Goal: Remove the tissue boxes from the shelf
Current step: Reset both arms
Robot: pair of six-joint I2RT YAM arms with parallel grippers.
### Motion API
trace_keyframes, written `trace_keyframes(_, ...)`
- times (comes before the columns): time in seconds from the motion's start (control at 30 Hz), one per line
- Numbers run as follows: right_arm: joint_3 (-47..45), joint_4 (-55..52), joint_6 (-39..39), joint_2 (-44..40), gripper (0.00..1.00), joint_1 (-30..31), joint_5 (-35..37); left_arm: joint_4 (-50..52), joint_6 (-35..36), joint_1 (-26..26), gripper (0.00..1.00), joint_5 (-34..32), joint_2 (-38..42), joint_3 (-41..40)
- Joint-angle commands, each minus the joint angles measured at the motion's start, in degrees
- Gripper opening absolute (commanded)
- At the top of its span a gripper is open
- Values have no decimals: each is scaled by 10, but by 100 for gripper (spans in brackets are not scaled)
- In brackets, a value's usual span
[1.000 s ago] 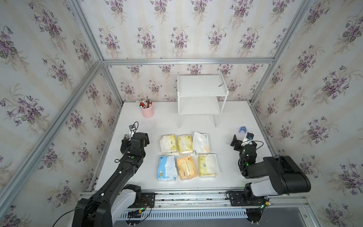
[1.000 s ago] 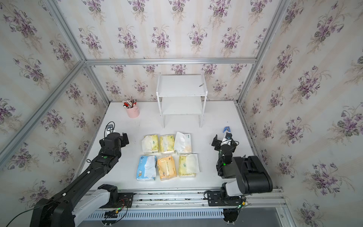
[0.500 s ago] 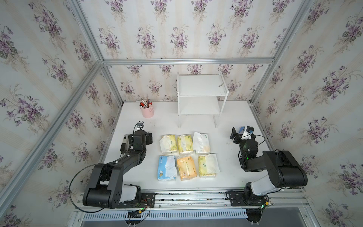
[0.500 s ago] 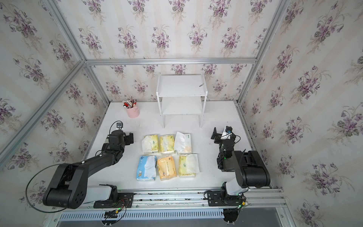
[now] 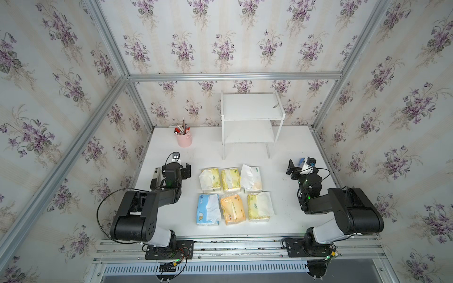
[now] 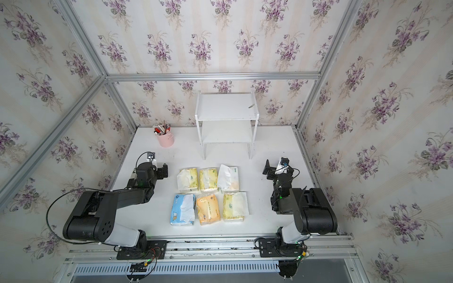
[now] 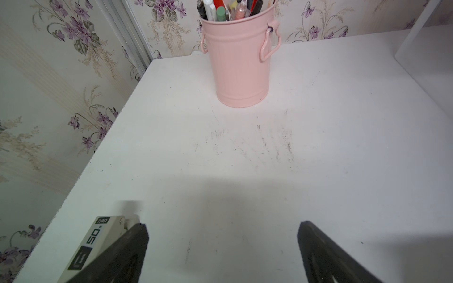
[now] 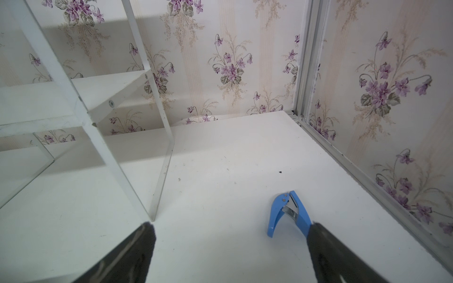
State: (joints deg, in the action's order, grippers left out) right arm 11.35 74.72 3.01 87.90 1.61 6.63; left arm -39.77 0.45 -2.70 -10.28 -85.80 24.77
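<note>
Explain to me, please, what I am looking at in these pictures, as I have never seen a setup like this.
These are two black robot arms fixed to a rail at the front of a white table, inside a wallpapered booth. Two pictures look down from a camera overhead; the other two come from cameras on the arms' wrists, where the dark shapes are each arm's own fingers. The left arm's fingers and the right arm's fingers stand wide open and hold nothing. Six tissue packs lie in two rows between the arms; the white shelf behind them holds none. A pink pen cup stands beside the shelf, and a blue clip-like tool lies near the right arm.
</note>
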Motion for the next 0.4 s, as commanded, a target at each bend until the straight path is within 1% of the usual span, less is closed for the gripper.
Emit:
trace_keyframes(0.0,1,3,-2,0,100,1,-2,-14,3,1,99,4,-1,2)
trace_keyframes(0.07,2,3,-3,0,100,2,-6,-13,2,0,99,4,1,2)
trace_keyframes(0.13,10,-10,-16,3,100,1,-30,-13,2,0,99,4,1,3)
trace_keyframes(0.37,14,-19,-20,1,100,5,-27,-13,3,0,99,4,2,2)
